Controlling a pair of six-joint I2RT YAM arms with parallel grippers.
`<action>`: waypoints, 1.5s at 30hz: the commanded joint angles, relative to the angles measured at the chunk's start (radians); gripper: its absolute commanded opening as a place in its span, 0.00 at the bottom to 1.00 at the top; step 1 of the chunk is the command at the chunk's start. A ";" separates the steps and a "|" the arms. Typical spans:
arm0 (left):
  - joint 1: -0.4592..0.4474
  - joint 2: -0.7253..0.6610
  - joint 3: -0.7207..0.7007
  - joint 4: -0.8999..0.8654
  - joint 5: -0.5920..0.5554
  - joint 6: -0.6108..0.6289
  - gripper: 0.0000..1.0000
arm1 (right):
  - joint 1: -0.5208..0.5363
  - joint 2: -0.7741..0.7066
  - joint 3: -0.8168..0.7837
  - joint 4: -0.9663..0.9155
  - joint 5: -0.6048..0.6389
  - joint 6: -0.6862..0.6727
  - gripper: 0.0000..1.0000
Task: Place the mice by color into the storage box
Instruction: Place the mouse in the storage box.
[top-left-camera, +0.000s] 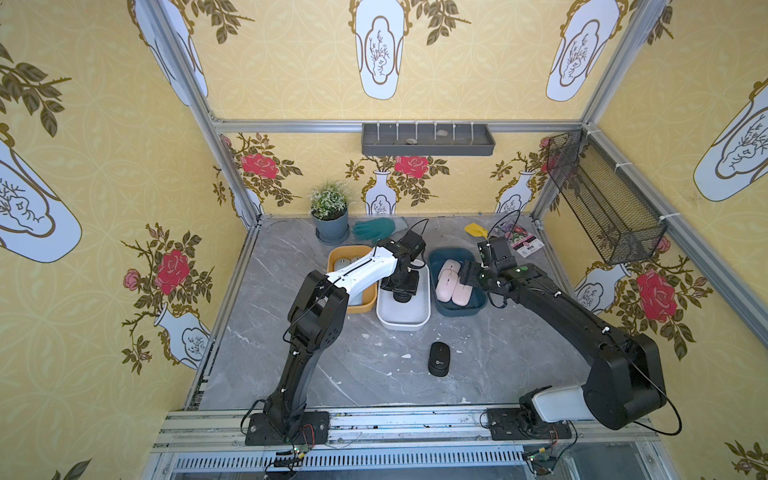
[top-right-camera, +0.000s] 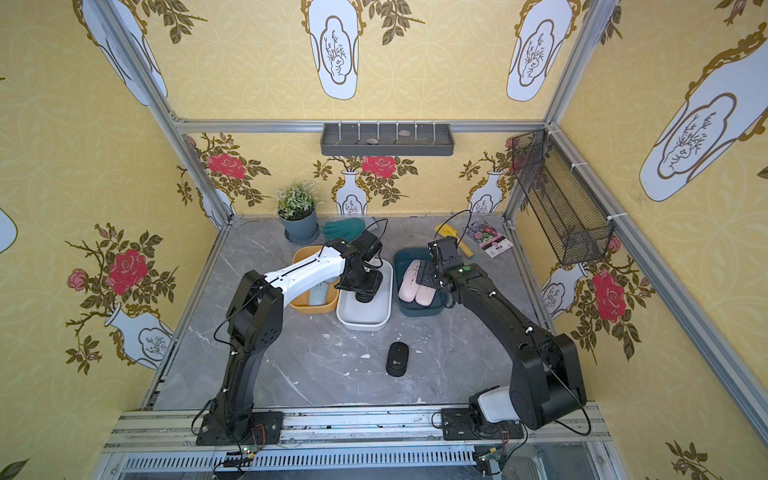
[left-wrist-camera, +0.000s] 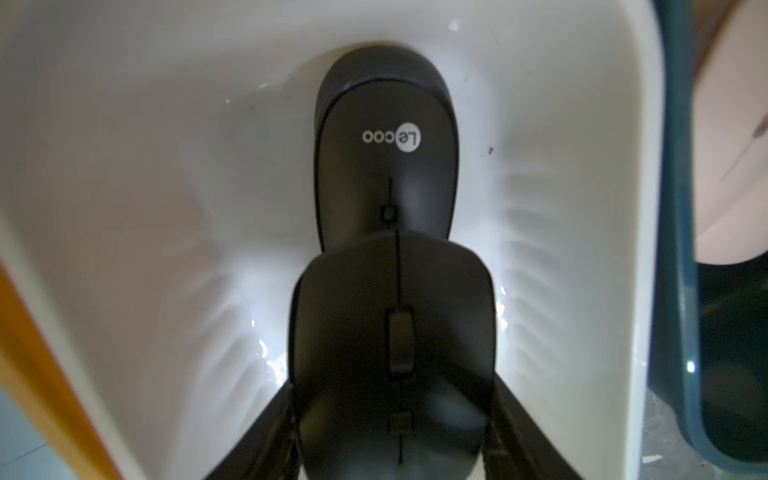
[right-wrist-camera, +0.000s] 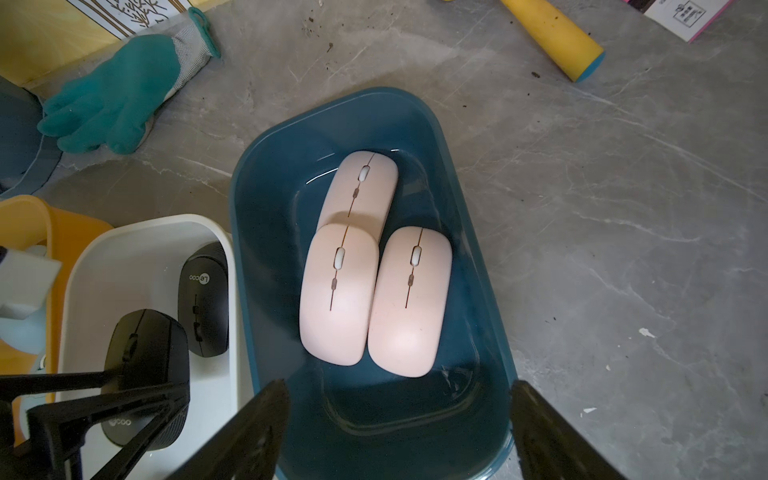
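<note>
My left gripper (left-wrist-camera: 394, 386) is shut on a black mouse (left-wrist-camera: 392, 332) and holds it low over the white box (left-wrist-camera: 145, 166). A second black mouse (left-wrist-camera: 386, 145) lies in that box just ahead of it. Out on the table's front middle a third black mouse (top-left-camera: 439, 359) lies alone. My right gripper (right-wrist-camera: 399, 390) hangs open and empty over the teal box (right-wrist-camera: 266, 216), where three pale pink mice (right-wrist-camera: 338, 291) lie close together. The orange box (top-left-camera: 341, 254) holds pale blue mice (top-right-camera: 319, 296), mostly hidden by my left arm.
The three boxes stand side by side mid-table. Behind them are a potted plant (top-left-camera: 330, 226), a green glove (top-left-camera: 374, 228), a yellow tool (top-left-camera: 476, 228) and a seed packet (top-left-camera: 523, 241). A mesh basket (top-left-camera: 602, 203) hangs on the right wall.
</note>
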 joint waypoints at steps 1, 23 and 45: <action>0.007 0.017 -0.015 0.040 0.025 0.008 0.49 | -0.001 0.010 0.013 0.002 -0.004 -0.013 0.85; 0.009 0.008 -0.022 0.048 -0.008 0.009 0.61 | -0.001 0.020 0.025 -0.010 -0.008 -0.003 0.85; 0.009 0.056 0.003 0.047 -0.009 0.010 0.69 | -0.001 -0.035 0.000 -0.018 0.003 0.000 0.85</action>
